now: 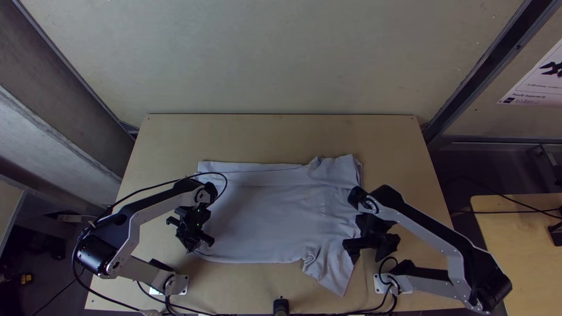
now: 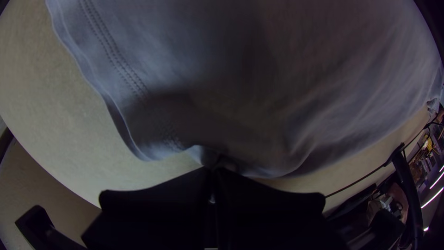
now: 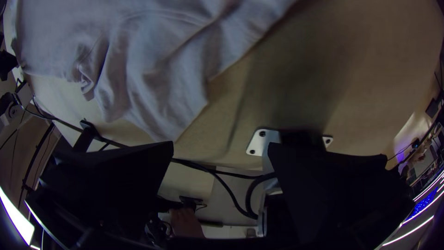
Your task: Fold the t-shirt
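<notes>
On the middle of the light wooden table (image 1: 275, 137), see the t-shirt (image 1: 263, 216), spread rather flat, with a long crease along its far side and with the far sleeve (image 1: 336, 169) and the near sleeve (image 1: 331, 272) rumpled. At the cloth's near edge, close to the stitched bottom hem (image 2: 111, 51), find the left gripper (image 2: 212, 170), clenched, with a small pinch of fabric at the tips. Impossible to tell how many layers. Beside the near sleeve, notice the right gripper (image 3: 222, 144), with fingers released, wide apart, grasping nothing.

Beware first of that pinch: quite likely to slip out in a lift, because of so little fabric inside. Possible too: a closing of the right gripper on air, or on the sleeve's tip only, by reason of its place to the side of the cloth. Without a second hold, expect a twisted fold. Without smoothing of the sleeves, expect lumps in it. Watch also for a snag on the mounting plate (image 3: 263, 139) or the black cables (image 3: 231, 174), both close to the loose sleeve.

As for writing: at the right side, a white poster (image 1: 535, 82) with printed lines, here left unread; on the t-shirt, small pale marks (image 1: 322, 209), too faint to make out.
</notes>
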Controlling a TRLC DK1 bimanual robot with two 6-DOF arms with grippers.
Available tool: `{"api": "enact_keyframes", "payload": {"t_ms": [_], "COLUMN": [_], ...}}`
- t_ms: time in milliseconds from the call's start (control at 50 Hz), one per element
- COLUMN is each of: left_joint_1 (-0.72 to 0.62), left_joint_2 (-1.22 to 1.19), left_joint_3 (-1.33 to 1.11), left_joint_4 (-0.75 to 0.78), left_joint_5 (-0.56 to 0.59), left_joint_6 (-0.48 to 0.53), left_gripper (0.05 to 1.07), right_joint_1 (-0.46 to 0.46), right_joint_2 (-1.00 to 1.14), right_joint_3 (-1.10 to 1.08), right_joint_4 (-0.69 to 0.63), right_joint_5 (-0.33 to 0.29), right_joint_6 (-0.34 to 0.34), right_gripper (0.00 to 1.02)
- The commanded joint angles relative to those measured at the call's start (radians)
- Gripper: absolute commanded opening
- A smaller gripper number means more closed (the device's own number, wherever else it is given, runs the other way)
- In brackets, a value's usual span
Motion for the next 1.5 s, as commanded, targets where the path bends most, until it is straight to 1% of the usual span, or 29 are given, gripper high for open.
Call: {"api": "enact_keyframes", "payload": {"t_ms": [0, 120, 260, 400, 540, 580, 620, 680, 740, 800, 820, 860, 940, 1100, 1260, 1420, 1480], "left_joint_1": [0.004, 0.004, -0.007, -0.007, -0.002, 0.001, 0.005, 0.007, 0.009, 0.012, 0.013, 0.016, 0.021, 0.024, 0.035, 0.084, 0.108], "left_joint_2": [-0.015, -0.018, -0.022, -0.033, -0.042, -0.045, -0.045, -0.047, -0.05, -0.05, -0.05, -0.05, -0.05, -0.05, -0.062, -0.1, -0.113], "left_joint_3": [0.0, 0.0, 0.0, 0.003, 0.003, 0.003, 0.003, 0.002, 0.002, 0.0, 0.0, -0.001, 0.0, 0.011, 0.057, 0.123, 0.14], "left_joint_4": [-0.01, -0.01, -0.008, -0.008, -0.01, -0.01, -0.01, -0.01, -0.01, -0.01, -0.01, -0.008, -0.007, -0.005, -0.007, 0.024, 0.027], "left_joint_5": [0.01, 0.011, 0.033, 0.037, 0.037, 0.036, 0.036, 0.036, 0.036, 0.036, 0.036, 0.036, 0.036, 0.037, 0.039, 0.056, 0.056], "left_joint_6": [-0.019, -0.038, -0.05, -0.051, -0.051, -0.05, -0.048, -0.047, -0.047, -0.045, -0.044, -0.044, -0.042, -0.041, -0.048, -0.056, -0.048], "left_gripper": [0.08, 0.08, 0.08, 0.08, 0.08, 0.08, 0.08, 0.08, 0.08, 0.08, 0.08, 0.08, 0.08, 0.08, 0.08, 0.08, 0.08], "right_joint_1": [0.035, 0.055, 0.075, 0.101, 0.117, 0.117, 0.118, 0.12, 0.118, 0.12, 0.12, 0.124, 0.132, 0.149, 0.138, 0.065, 0.026], "right_joint_2": [0.066, 0.148, 0.21, 0.248, 0.305, 0.31, 0.306, 0.294, 0.277, 0.26, 0.253, 0.231, 0.211, 0.184, 0.119, 0.076, 0.063], "right_joint_3": [-0.024, -0.015, -0.018, -0.035, -0.048, -0.052, -0.056, -0.062, -0.076, -0.081, -0.081, -0.079, -0.071, -0.053, 0.001, 0.039, 0.053], "right_joint_4": [0.016, 0.035, 0.093, 0.179, 0.214, 0.22, 0.242, 0.269, 0.3, 0.329, 0.342, 0.362, 0.365, 0.354, 0.291, 0.211, 0.176], "right_joint_5": [-0.036, -0.084, -0.091, -0.095, -0.101, -0.099, -0.099, -0.093, -0.09, -0.082, -0.076, -0.065, -0.065, -0.062, -0.03, 0.027, 0.042], "right_joint_6": [-0.009, -0.029, -0.028, -0.021, -0.014, -0.014, -0.014, -0.014, -0.014, -0.014, -0.014, -0.012, 0.002, 0.005, 0.005, -0.014, -0.038], "right_gripper": [0.92, 0.92, 0.92, 0.83, 0.82, 0.8, 0.72, 0.54, 0.42, 0.24, 0.15, 0.03, 0.03, 0.03, 0.03, 0.03, 0.03]}}
